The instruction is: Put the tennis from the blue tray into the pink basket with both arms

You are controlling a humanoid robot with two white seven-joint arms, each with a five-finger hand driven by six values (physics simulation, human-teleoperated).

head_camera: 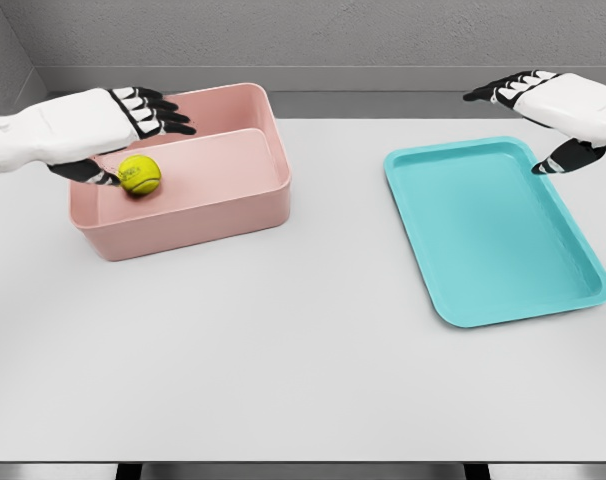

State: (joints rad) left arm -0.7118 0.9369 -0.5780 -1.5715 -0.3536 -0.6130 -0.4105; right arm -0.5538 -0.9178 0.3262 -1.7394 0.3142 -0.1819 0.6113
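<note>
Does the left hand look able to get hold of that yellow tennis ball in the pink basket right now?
Probably yes. The left hand hangs over the open-topped pink basket, fingers spread, its thumb right beside the tennis ball. Nothing covers the ball.

A yellow-green tennis ball (140, 174) sits inside the pink basket (233, 205), toward its left end, in the upper left of the frame. The basket is a shallow rectangular tub, upright and slightly skewed. At right lies the flat blue tray (573, 290), teal, rectangular, rounded-cornered, angled.
</note>
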